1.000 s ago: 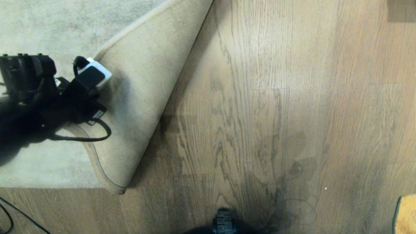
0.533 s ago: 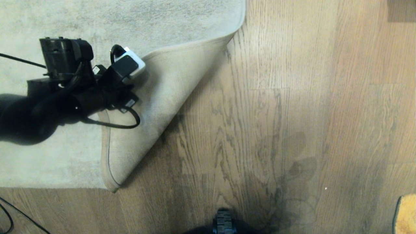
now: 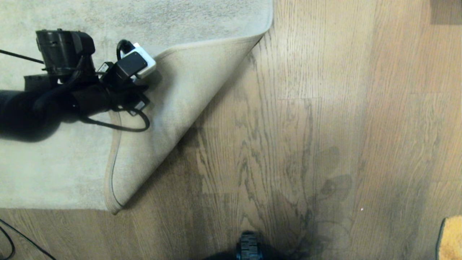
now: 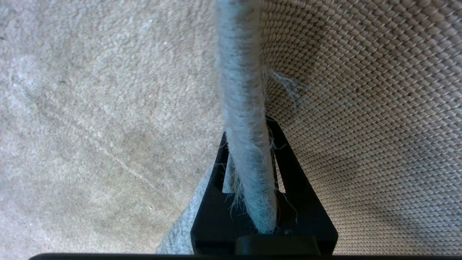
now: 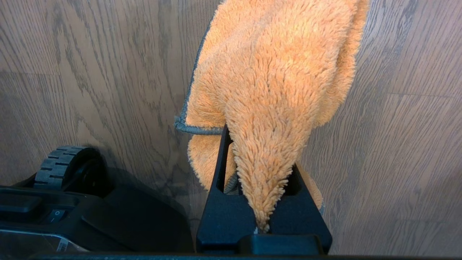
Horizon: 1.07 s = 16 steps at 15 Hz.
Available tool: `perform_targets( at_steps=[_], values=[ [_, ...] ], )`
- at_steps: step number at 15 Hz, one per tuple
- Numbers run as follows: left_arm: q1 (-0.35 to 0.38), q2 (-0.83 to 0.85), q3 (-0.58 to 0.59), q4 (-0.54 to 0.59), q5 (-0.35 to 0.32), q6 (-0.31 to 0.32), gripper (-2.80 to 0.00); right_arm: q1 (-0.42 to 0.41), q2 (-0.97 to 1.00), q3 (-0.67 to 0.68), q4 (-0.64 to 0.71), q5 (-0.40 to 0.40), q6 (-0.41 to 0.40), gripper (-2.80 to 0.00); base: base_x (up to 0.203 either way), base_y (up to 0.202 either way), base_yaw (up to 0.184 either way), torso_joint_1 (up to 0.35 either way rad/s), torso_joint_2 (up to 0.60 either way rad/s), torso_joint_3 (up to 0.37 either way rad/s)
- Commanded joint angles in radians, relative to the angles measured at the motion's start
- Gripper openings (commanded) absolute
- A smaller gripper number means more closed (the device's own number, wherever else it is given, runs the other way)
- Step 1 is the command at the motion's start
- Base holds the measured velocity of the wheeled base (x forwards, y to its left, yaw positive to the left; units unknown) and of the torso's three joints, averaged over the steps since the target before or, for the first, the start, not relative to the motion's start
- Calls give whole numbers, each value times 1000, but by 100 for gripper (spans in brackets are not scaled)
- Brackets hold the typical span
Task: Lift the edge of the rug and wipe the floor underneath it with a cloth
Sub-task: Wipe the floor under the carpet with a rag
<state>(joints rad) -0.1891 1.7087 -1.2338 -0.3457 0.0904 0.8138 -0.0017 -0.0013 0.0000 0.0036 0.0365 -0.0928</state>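
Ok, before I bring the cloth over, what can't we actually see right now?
- Head view: left gripper fingers, hidden under its wrist camera.
- Head view: cloth cut off by the frame corner; right gripper outside it.
- Head view: floor beneath the folded-back rug edge, covered by the flap.

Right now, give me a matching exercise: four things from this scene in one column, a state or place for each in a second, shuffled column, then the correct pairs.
Column one:
1. rug edge
2. cloth
3. floor
4. left gripper

Column two:
A. bare wood grain, uncovered where the corner is turned back
B. pinched in the right gripper, hanging over the planks
C. shut on a bound border
D. folded back, woven underside showing

Pairs: 1-D, 2-B, 3-A, 4-C
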Motion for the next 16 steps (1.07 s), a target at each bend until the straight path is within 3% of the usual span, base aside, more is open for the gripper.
perform_targets(
  at_steps=[1,16],
  values=[
    [2,2,0,-6,3,1,-280,1,1,0,-1,0,-1,-280,0,0,0,0,0,0],
    [2,-38,51,-9,8,-7,-280,0,1,0,1,5,-13,-280,0,0,0,0,0,0]
  ],
)
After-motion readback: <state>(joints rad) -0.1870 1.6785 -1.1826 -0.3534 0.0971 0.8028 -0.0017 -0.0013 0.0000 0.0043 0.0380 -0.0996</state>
